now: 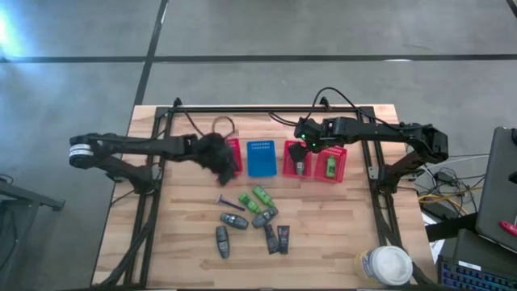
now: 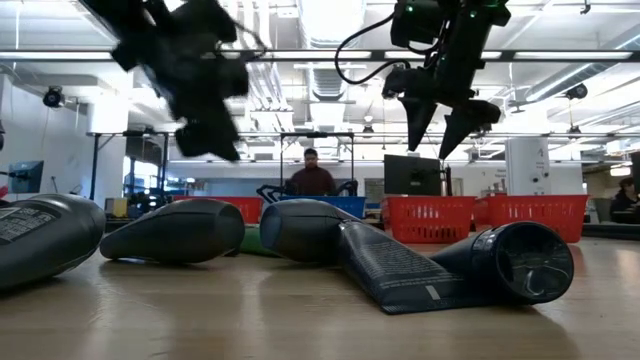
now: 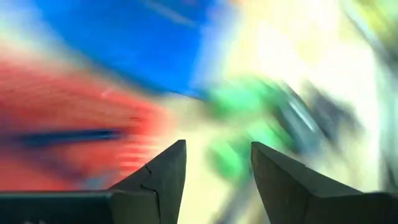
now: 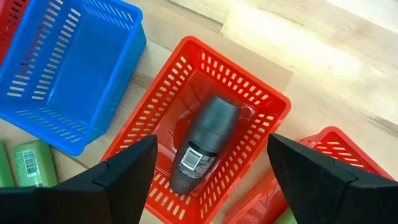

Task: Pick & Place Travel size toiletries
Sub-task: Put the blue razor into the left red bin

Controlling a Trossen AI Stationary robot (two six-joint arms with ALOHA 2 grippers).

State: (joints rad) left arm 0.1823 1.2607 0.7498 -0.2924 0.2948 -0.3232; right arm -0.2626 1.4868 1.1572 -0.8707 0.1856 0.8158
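Several toiletries lie loose on the wooden table: green tubes (image 1: 260, 196), grey tubes (image 1: 234, 220), dark flat packets (image 1: 283, 238) and a thin dark blue piece (image 1: 224, 201). My right gripper (image 1: 300, 150) (image 4: 211, 137) hangs open above a red basket (image 4: 264, 109), in which a grey tube (image 4: 205, 143) lies flat. A green item (image 1: 331, 167) lies in the far-right red basket (image 1: 341, 153). My left gripper (image 1: 216, 158) (image 3: 217, 146) is open and empty, beside the left red basket (image 1: 235, 149). In the blurred left wrist view that basket holds a dark blue streak (image 3: 68, 135).
A blue basket (image 1: 261, 158) stands between the red ones, and nothing shows in it. A white-lidded container (image 1: 386, 265) sits at the near right corner. Cables and equipment lie beyond the right edge. A person (image 2: 312, 172) sits in the room behind.
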